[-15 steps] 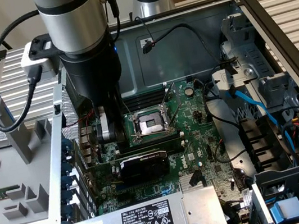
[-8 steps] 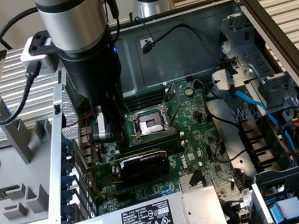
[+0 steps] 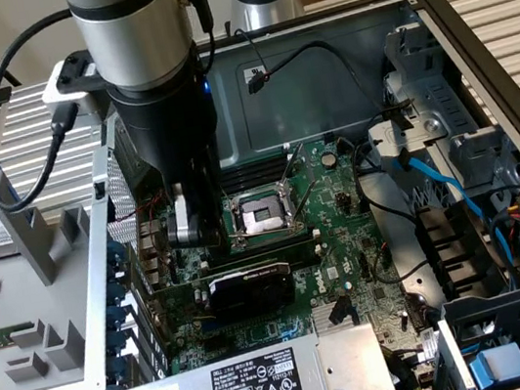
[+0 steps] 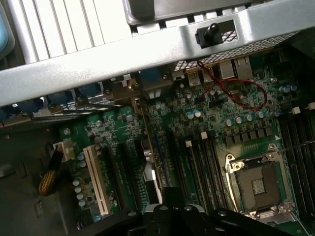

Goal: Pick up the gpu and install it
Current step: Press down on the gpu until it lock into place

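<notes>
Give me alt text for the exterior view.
The arm's shut hand hovers above the motherboard in an open PC case, close to the gpu, which stands upright in its slot near the empty CPU socket.

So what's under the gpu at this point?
The gpu stands on edge on the motherboard, beside the CPU socket, its cooler shroud facing the exterior camera. Its lower edge meets the board, but the card itself covers the slot, so how deep it sits is hidden.
</notes>
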